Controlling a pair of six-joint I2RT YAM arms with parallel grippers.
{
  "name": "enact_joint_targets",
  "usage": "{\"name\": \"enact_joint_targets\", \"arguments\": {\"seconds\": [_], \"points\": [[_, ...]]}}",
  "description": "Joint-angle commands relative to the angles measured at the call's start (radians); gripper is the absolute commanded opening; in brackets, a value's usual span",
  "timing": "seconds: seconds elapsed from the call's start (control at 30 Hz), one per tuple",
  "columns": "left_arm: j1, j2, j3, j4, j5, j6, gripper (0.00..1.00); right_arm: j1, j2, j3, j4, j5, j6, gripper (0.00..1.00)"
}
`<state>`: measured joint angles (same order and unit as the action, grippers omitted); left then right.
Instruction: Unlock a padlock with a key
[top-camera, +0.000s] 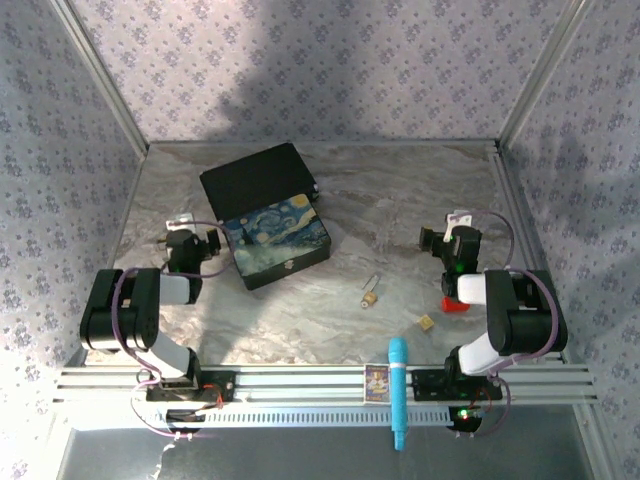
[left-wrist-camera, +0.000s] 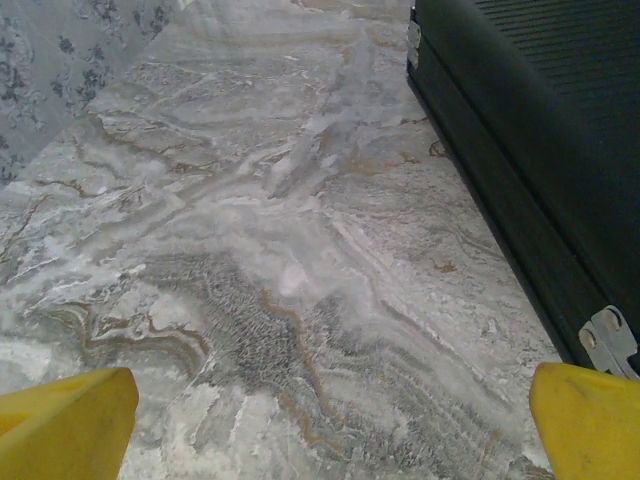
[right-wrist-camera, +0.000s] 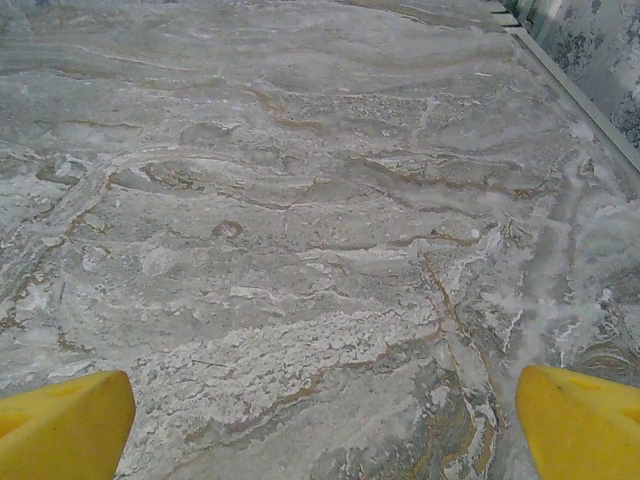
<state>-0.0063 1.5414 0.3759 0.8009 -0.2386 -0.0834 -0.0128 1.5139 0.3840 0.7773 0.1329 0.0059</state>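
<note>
Top external view gives us the smooth, grey, marble-veined counter. At its 10 o'clock lies the rectangular starry-night painted box, its black lid lying open behind it. The left gripper sits at the box's 9 o'clock and the right gripper at the counter's 3 o'clock. Both spread their yellow tips wide around nothing, which we judge a ready stance. The tiny brass-gold, silvery-shackled padlock lies flat near centre, at the box's 4 o'clock, apart from both grippers. A small tan cube rests at the padlock's 4 o'clock.
</note>
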Motion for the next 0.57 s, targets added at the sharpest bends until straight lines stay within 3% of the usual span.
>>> {"name": "enact_joint_targets", "arguments": {"seconds": [0.0, 0.53], "points": [[0.002, -0.012, 0.025, 0.022, 0.040, 0.023, 1.00, -0.004, 0.005, 0.005, 0.033, -0.014, -0.020, 0.99], [0.001, -0.009, 0.021, 0.044, 0.039, 0.025, 1.00, -0.012, 0.006, 0.014, 0.014, -0.068, -0.032, 0.99]]}}
